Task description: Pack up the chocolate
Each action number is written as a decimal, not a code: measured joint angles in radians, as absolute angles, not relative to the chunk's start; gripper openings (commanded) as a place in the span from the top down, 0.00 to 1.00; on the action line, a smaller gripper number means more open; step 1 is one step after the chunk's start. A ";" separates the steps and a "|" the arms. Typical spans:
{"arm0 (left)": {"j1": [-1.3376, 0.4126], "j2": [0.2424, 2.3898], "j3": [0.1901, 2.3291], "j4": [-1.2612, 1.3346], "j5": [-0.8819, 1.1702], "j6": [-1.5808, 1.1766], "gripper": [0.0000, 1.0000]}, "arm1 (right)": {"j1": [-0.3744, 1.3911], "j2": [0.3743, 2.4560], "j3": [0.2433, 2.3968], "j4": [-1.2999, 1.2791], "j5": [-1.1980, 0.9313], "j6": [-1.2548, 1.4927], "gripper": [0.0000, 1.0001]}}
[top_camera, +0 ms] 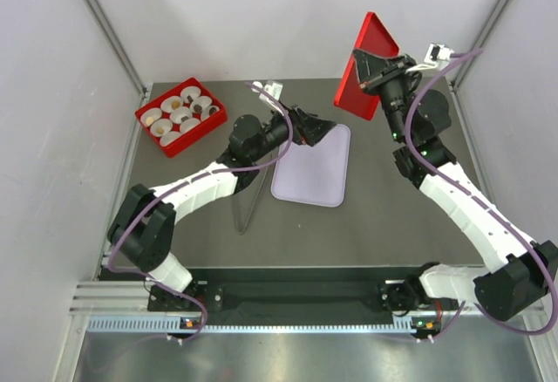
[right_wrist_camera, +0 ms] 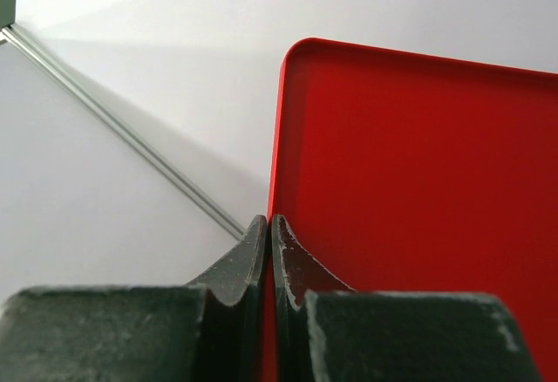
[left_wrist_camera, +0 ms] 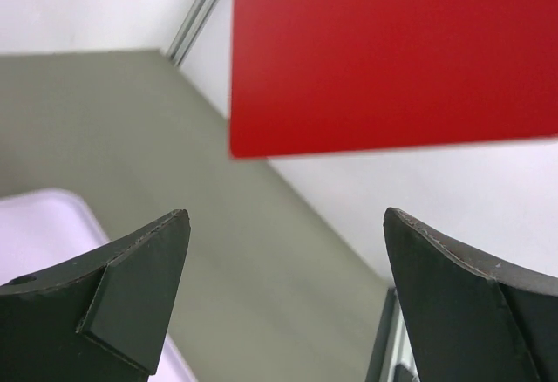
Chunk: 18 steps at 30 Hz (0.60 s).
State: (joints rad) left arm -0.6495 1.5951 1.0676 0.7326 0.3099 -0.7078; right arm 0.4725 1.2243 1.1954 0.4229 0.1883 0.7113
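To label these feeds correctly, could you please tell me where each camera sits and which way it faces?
Top external: above and behind the arms, looking down on the table, red box and lavender tray; both arms show.
Left wrist: by the tray, looking up at the red lid; left fingers show, open.
Right wrist: raised, facing the wall; right fingers show, shut on the lid.
All three share the lid.

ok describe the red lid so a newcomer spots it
Look above the grey table's far right corner, at the right gripper. Clamped in it is a flat red rectangular lid with rounded corners. Unlike the red box of white paper cups at far left, it hangs tilted in the air.
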 measured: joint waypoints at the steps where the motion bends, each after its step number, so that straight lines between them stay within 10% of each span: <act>1: -0.650 1.596 1.049 0.731 0.308 -0.700 0.02 | 0.472 1.224 1.190 0.425 0.191 0.712 1.00; 18: -0.758 1.588 1.090 0.658 0.222 -0.488 0.01 | 0.474 1.224 1.157 0.426 0.222 0.798 1.00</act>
